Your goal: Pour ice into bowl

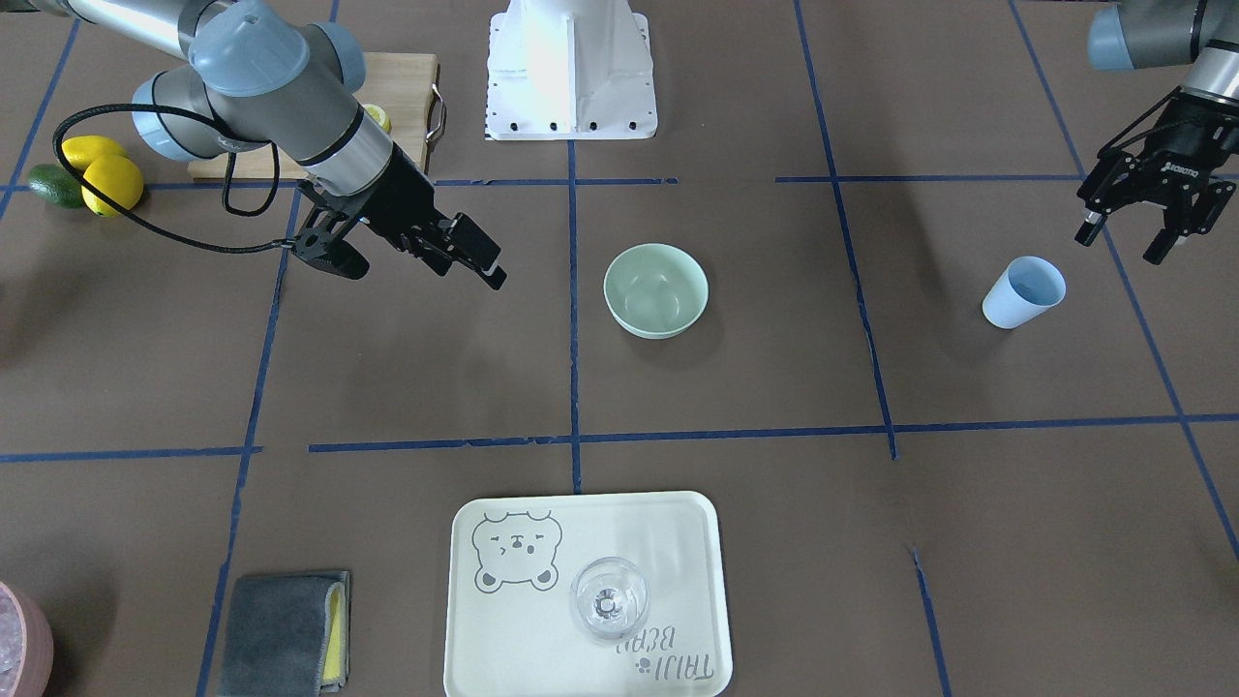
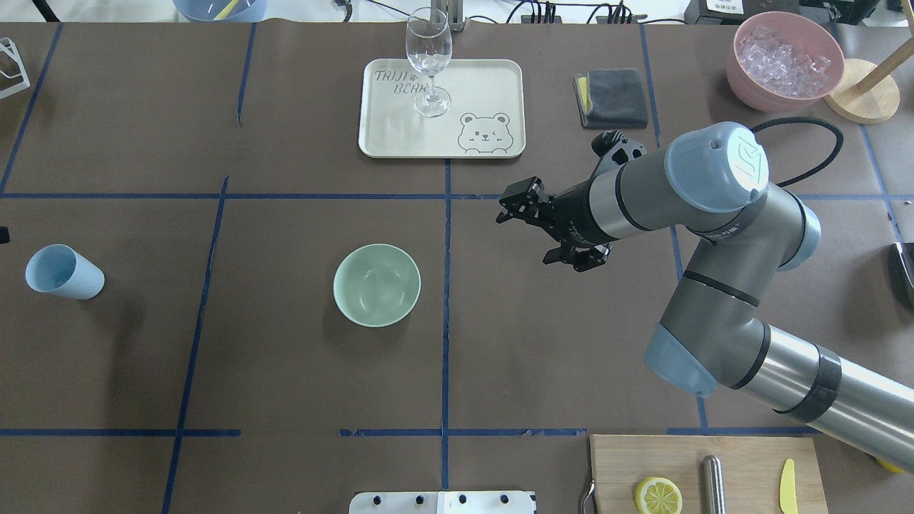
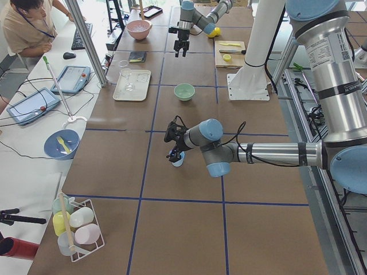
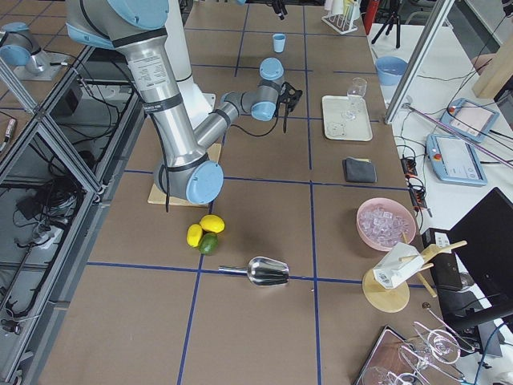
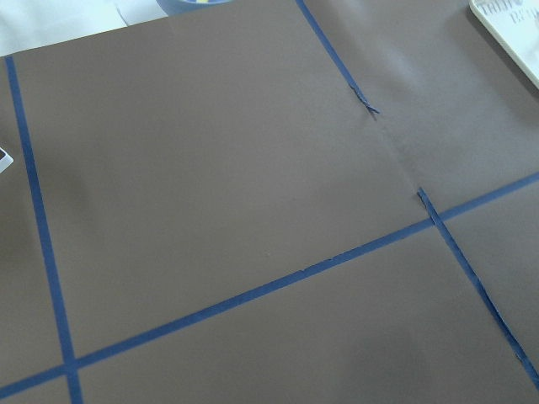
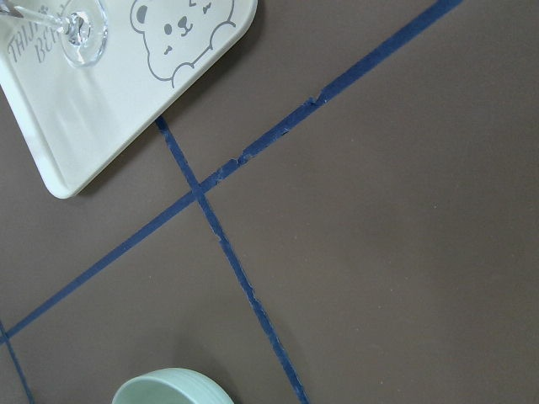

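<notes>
Front-facing view only, left gripper (image 1: 1123, 244) beside cup (image 1: 1021, 295)

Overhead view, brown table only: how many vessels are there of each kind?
Bowls: 2, a green bowl and a pink bowl
Cups: 1, a blue cup
Glasses: 1, a wine glass
Total: 4

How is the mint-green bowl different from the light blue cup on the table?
The bowl is pale mint green; the cup is light blue. The bowl is wide and low; the cup is narrower, taller and tapered. The bowl stands near the middle of the table; the cup stands far toward the robot's left. Both stand mouth up, and neither is held.
</notes>
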You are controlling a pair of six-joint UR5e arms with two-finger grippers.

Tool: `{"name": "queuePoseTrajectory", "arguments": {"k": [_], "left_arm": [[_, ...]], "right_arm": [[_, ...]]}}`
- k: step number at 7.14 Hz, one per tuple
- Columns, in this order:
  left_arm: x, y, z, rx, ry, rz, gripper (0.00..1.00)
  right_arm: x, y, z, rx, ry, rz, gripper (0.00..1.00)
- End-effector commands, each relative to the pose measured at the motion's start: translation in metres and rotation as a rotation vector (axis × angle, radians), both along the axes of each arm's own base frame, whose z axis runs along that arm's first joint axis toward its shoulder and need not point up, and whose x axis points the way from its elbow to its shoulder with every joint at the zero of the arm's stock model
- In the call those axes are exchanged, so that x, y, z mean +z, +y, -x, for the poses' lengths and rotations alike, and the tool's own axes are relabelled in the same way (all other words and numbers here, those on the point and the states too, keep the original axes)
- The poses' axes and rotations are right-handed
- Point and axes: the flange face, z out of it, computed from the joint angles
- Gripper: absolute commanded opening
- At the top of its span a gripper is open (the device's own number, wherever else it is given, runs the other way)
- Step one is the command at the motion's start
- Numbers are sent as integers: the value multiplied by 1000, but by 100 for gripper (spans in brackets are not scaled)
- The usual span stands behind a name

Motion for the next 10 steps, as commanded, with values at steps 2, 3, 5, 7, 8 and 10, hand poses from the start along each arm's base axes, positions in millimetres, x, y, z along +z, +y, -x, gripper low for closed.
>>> {"name": "queuePoseTrajectory", "arguments": {"k": [2, 3, 5, 7, 8, 10], "left_arm": [[23, 55, -31, -184, 49, 30, 100], [29, 71, -51, -226, 35, 24, 100], [37, 99, -90, -352, 40, -24, 100], [48, 118, -118, -372, -60, -85, 100], [55, 129, -135, -391, -74, -105, 100], [67, 130, -156, -435, -77, -151, 100]], "right_arm": [[-6, 3, -2, 0, -10, -7, 100], [-8, 3, -3, 1, -14, -9, 100], [-6, 2, -2, 1, -10, -8, 100], [-3, 2, -2, 1, -6, -5, 100], [-3, 1, -2, 2, -5, -5, 100], [0, 1, -4, 4, -2, -3, 100]]}}
